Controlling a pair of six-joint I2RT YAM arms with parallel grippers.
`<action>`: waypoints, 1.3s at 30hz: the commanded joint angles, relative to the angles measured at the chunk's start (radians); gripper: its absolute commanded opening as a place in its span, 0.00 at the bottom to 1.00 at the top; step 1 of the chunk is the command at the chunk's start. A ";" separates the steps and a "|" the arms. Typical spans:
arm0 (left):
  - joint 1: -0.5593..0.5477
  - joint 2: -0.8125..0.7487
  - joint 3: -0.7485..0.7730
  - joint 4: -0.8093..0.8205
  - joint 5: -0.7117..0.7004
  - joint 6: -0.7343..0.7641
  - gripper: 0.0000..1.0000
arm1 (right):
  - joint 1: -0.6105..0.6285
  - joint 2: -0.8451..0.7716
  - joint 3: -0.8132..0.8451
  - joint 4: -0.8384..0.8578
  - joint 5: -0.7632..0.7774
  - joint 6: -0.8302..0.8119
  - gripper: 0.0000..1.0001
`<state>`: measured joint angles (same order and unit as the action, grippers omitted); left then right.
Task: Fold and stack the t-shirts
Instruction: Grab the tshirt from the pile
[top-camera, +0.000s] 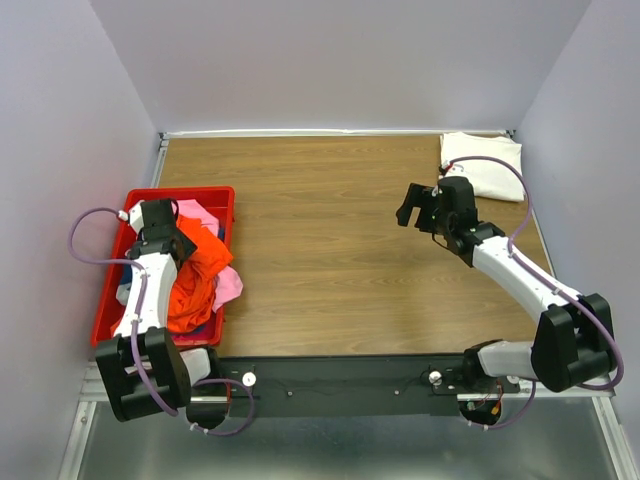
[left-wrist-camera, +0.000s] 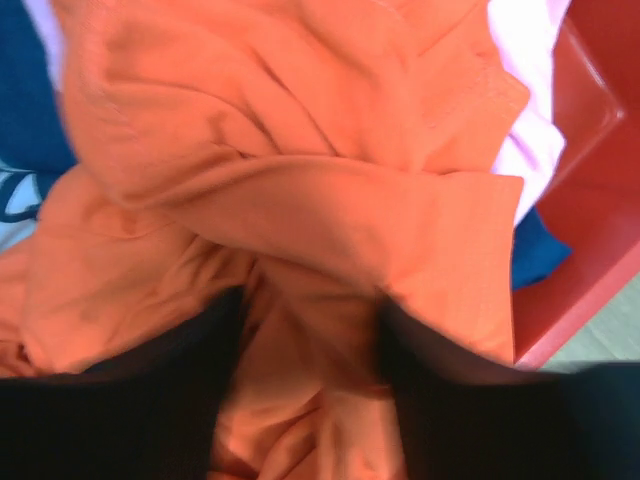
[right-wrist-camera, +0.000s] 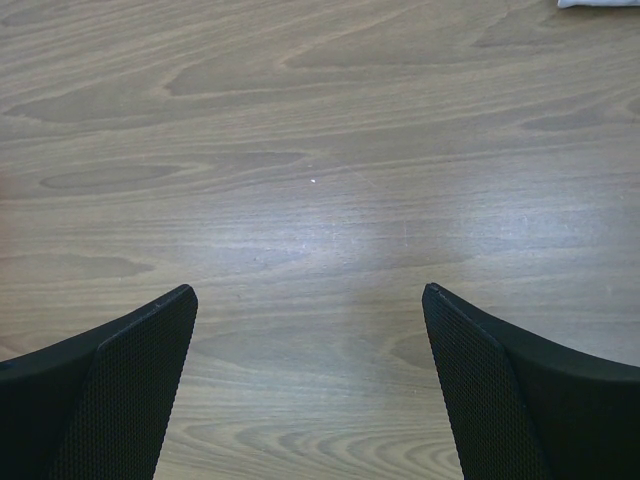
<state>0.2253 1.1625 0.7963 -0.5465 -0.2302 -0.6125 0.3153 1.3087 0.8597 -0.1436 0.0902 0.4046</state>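
The bright orange t-shirt (top-camera: 195, 280) lies crumpled on top of the heap in the red bin (top-camera: 200, 194). Pink cloth (top-camera: 228, 286) hangs over the bin's right wall. My left gripper (top-camera: 165, 236) is down in the heap. In the left wrist view its fingers stand apart, pressed into the orange t-shirt (left-wrist-camera: 300, 180), with a ridge of that cloth between them (left-wrist-camera: 310, 300). Pink (left-wrist-camera: 525, 150) and dark blue (left-wrist-camera: 25, 90) cloth show around it. A folded cream-white t-shirt (top-camera: 485, 165) lies at the far right corner. My right gripper (top-camera: 412, 205) hovers open over bare wood (right-wrist-camera: 310, 300).
The red bin's wall (left-wrist-camera: 590, 250) stands close on the right of the left gripper. The bin sits at the table's left edge. The wooden table top (top-camera: 330, 250) stretches between the bin and the right arm. Grey walls close in the far and side edges.
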 joint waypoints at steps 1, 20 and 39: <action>0.005 0.023 0.000 0.031 0.083 -0.013 0.46 | 0.007 -0.019 -0.013 0.001 0.026 0.013 1.00; 0.003 -0.110 0.359 0.079 0.175 0.036 0.00 | 0.007 -0.068 -0.022 -0.004 0.040 0.014 1.00; -0.280 0.133 1.013 0.499 0.650 -0.093 0.00 | 0.007 -0.149 0.081 -0.004 0.089 -0.035 1.00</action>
<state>0.0521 1.2282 1.6573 -0.1852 0.2779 -0.6724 0.3153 1.2022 0.8776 -0.1528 0.1280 0.3935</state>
